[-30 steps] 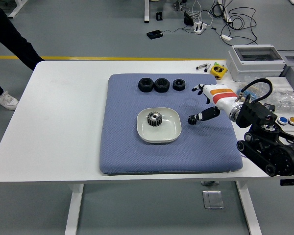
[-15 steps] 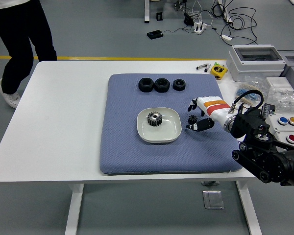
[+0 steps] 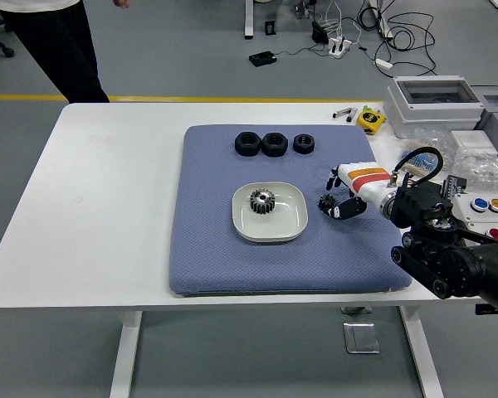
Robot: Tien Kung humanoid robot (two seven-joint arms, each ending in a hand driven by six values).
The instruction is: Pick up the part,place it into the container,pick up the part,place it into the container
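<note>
Lowered within the last second, right hand (image 3: 342, 192) now at three o'clock of the white dish (image 3: 270, 211), fingers (image 3: 337, 209) closing on a small black gear (image 3: 326, 201), pickup seemingly next.

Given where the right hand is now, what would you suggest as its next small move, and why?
Probably close the fingers on the small gear. The right hand seems to be reaching for it just right of the dish, where one gear already lies; three black parts wait behind.
</note>
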